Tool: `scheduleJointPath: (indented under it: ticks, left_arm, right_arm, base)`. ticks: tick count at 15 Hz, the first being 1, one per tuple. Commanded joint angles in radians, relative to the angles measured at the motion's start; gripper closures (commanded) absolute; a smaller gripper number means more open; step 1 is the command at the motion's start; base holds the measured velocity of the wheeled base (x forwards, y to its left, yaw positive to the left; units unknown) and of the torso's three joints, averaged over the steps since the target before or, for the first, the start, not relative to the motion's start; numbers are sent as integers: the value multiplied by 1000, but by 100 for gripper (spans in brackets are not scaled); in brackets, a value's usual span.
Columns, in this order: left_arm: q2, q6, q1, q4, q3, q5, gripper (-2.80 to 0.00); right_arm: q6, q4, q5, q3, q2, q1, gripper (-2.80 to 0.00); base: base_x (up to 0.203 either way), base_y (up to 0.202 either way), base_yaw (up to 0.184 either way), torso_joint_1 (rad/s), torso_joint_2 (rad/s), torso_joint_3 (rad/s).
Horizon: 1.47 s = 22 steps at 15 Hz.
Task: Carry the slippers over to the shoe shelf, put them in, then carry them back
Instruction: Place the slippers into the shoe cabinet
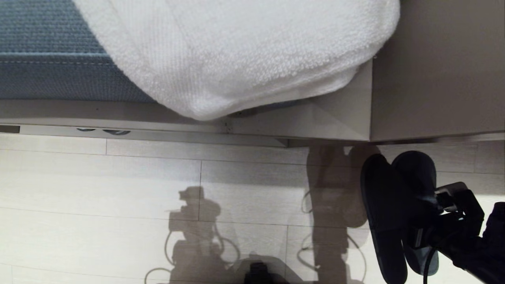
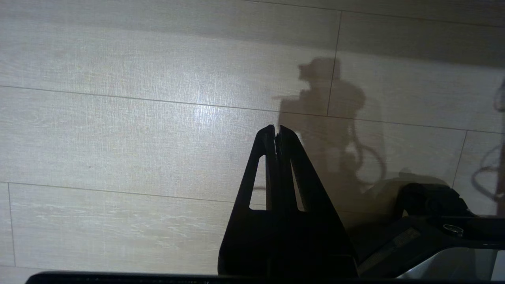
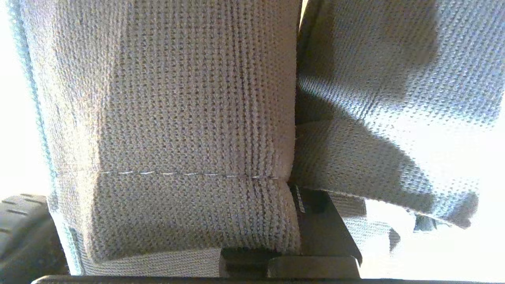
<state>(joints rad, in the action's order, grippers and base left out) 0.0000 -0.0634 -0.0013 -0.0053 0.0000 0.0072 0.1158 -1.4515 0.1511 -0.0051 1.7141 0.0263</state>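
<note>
slippers [image 1: 388,213], a pair of matte black open-back slides with grey-blue footbeds, hang off the pale wood-look plank floor [image 1: 118,189] at the lower right of the head view, held together side by side with their rounded toe ends pointing toward the beige laminate furniture base [image 1: 339,118]. the right gripper [image 1: 424,232] is pinched tight on the pair about midway along their length, its black arm entering from the right edge. in the right wrist view the frame is filled by grey-blue knitted fabric [image 3: 177,130] with a stitched seam, probably the footbeds and bands pressed close to the lens, though this is hard to confirm. the pair's shadow falls on the planks just beside them. behind, a thick white terry towel [image 1: 236,51] drapes over a blue woven cushion [image 1: 47,59] on the beige ledge. the left gripper [image 2: 278,132] hangs over bare floor in its wrist view, its black fingers pressed together with nothing between them, the robot's shadow beyond it
</note>
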Motion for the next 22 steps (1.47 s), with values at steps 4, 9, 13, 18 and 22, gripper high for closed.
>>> scheduleJointPath:
  ticks: [4,9,13,18,22]
  left_arm:
    - [-1,-1,0,-1,0,0,0]
    - [-2,-3,0,-1,0,0,0]
    - [0,-3,0,-1,2,0,0]
    - [0,-3,1,-1,0,0,0]
    - [-1,-3,0,-1,1,0,0]
  right_arm:
    - [16,47,-10,3,-218,-17,0]
    - [36,155,-47,3,-437,-13,0]
    - [36,319,-65,-9,-652,-13,0]
    - [37,692,-64,-88,-1045,-14,0]
    - [33,1161,-42,-173,-1394,-42,0]
  base:
    - [0,0,0,0,0,0]
    - [0,0,0,0,0,0]
    - [0,0,0,0,0,0]
    - [0,0,0,0,0,0]
    - [0,0,0,0,0,0]
